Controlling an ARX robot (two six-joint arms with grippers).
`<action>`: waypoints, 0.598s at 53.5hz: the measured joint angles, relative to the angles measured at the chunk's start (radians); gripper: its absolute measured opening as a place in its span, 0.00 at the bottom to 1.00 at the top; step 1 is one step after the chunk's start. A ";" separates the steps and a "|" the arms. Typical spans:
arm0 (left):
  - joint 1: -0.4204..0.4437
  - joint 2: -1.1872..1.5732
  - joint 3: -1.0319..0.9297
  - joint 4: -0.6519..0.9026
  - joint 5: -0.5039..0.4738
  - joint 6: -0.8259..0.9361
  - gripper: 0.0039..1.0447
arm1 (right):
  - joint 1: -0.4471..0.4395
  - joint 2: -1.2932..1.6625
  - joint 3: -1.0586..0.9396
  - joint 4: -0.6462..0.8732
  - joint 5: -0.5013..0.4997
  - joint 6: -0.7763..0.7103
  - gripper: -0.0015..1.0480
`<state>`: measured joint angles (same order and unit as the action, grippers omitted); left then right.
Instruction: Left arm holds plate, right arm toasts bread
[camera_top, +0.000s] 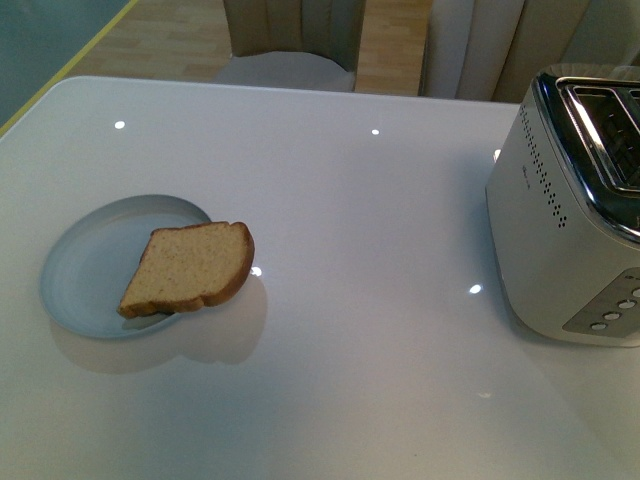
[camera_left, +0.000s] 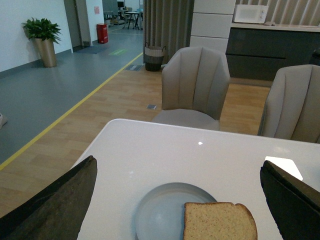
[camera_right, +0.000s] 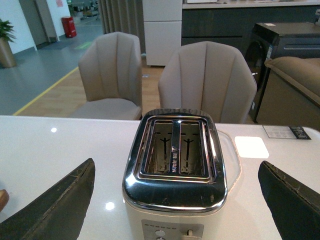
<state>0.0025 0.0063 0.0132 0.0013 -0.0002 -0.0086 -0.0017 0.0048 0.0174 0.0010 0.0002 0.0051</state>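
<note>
1. We are at the start, we judge: left hand (camera_left: 178, 161) and right hand (camera_right: 176, 162) are gaping, empty.
2. The bread (camera_top: 190, 268) is lying half off the plate (camera_top: 90, 265) on the desk (camera_top: 350, 200).
3. Next we are needing the plate's rim gripped.

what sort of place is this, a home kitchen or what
Likely an office pantry or showroom, not a home: toaster on a white table, microwave on a counter, open hall floor with a yellow line.
</note>
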 joint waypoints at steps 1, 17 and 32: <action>0.000 0.000 0.000 0.000 0.000 0.000 0.93 | 0.000 0.000 0.000 0.000 0.000 0.000 0.92; 0.000 0.000 0.000 0.000 0.000 0.000 0.93 | 0.000 0.000 0.000 0.000 0.000 0.000 0.92; 0.000 0.000 0.000 0.000 0.000 0.000 0.93 | 0.000 0.000 0.000 0.000 0.000 0.000 0.92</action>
<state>0.0025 0.0063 0.0132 0.0013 -0.0002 -0.0086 -0.0017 0.0048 0.0174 0.0010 0.0002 0.0051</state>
